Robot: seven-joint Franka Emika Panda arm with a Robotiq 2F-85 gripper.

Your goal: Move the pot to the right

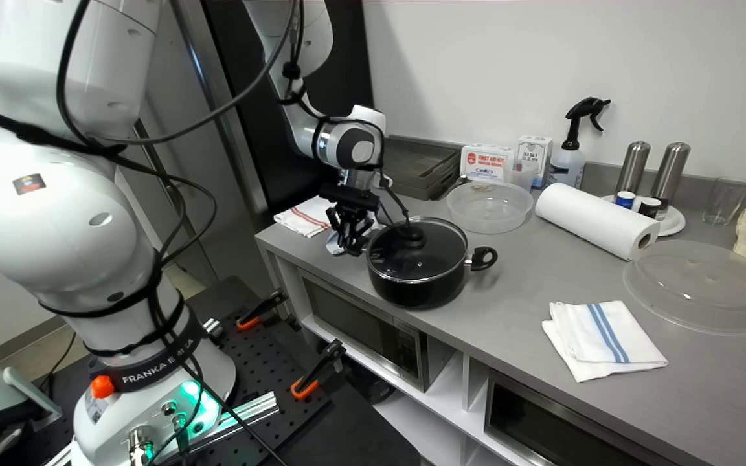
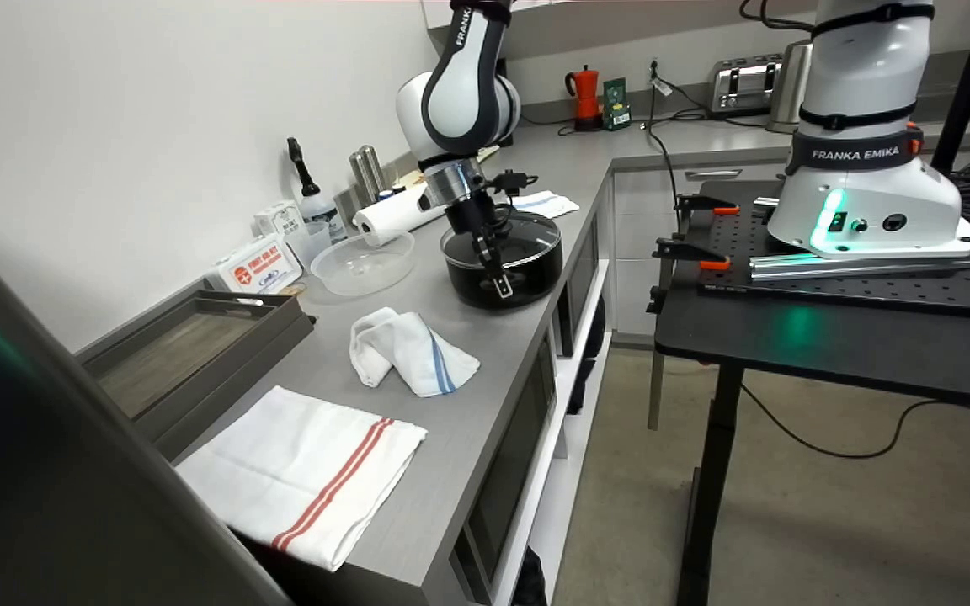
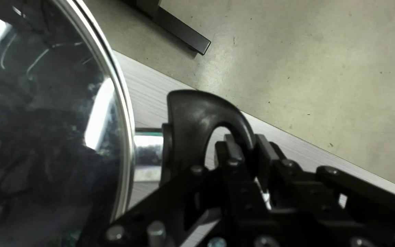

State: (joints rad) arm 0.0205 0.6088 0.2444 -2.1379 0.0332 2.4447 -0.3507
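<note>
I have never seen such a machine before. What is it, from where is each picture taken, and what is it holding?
The machine is a white robot arm ending in a black gripper. Two pictures come from cameras outside the robot; the third comes from a camera on its wrist, looking down. The wrist view shows the gripper closed on one side handle of the black, glass-lidded pot, which appears to rest on a grey counter. Also on the counter are a clear plastic container, a paper towel roll, a spray bottle and a folded white cloth with red stripes.
</note>
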